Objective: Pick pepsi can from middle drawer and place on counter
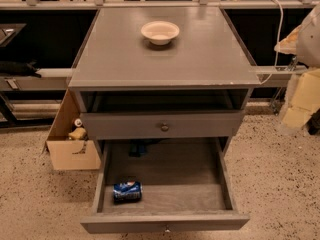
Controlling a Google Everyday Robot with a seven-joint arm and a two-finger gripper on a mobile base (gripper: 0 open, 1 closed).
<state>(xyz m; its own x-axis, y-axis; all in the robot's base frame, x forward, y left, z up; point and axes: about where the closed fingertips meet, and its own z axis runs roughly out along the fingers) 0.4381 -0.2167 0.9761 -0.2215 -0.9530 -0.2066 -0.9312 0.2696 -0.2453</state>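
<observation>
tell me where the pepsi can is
The pepsi can lies on its side in the front-left corner of the open middle drawer; the open hand is in view at the right edge.

- The counter (120,59) tops the cabinet; a bowl (160,32) sits on it toward the back, near the middle.
- Under the counter is an open slot, and below that a shut drawer panel (200,125) with its knob (164,127) at the centre.
- The middle drawer (190,169) lies beneath the panel, pulled out forward.
- The pepsi can (127,190) lies on its side in the drawer — front-left corner, near the left wall.
- A box (70,154) stands on the floor just left of the cabinet, small items inside.
- The gripper is open, in view at the right edge.
</observation>
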